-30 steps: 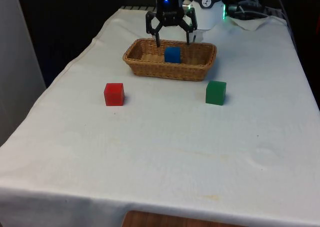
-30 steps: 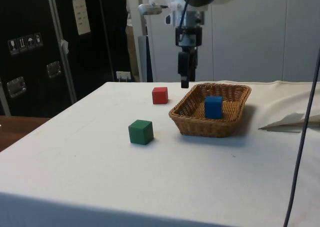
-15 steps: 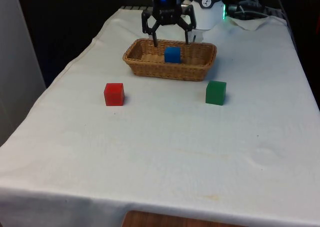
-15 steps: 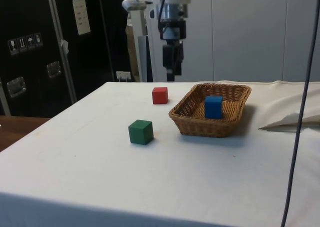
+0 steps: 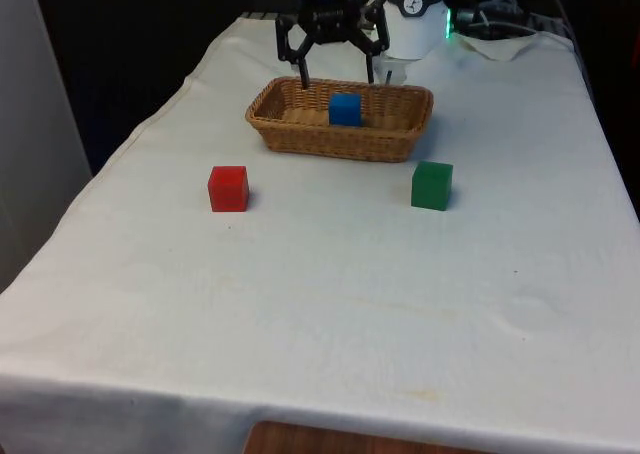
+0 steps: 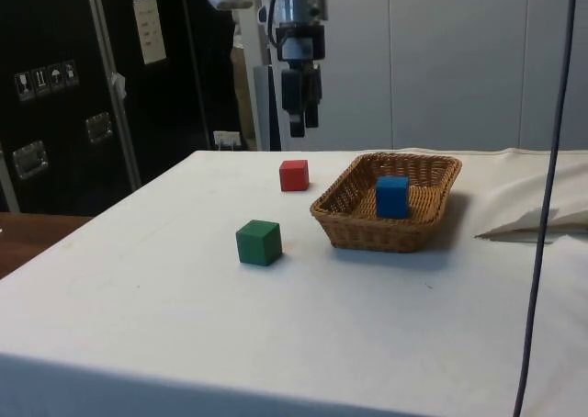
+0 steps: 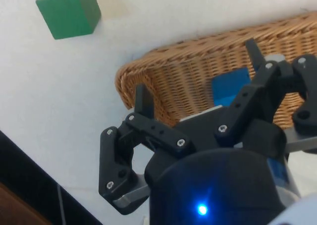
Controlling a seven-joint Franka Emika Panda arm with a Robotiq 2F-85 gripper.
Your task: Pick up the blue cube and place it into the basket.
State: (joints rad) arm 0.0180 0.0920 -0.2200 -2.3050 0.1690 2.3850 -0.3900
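The blue cube [image 5: 345, 109] [image 6: 391, 197] [image 7: 231, 84] lies inside the wicker basket [image 5: 340, 139] [image 6: 367, 229] [image 7: 198, 86] at the far end of the table. My gripper [image 5: 336, 74] [image 6: 301, 123] [image 7: 198, 71] hangs open and empty above the basket's near rim, well clear of the cube. Its two fingers are spread wide, one finger [image 7: 144, 101] over the basket's wall in the wrist view.
A red cube [image 5: 228, 188] [image 6: 294, 174] sits on the cloth towards the front view's left. A green cube [image 5: 432, 185] [image 6: 258, 242] [image 7: 68, 12] stands towards the front view's right, close to the basket. Crumpled white cloth [image 6: 537, 222] lies beyond the basket in the side view.
The open gripper has risen and moved forward from over the basket, away from the robot's base. The blue cube stays at rest in the basket.
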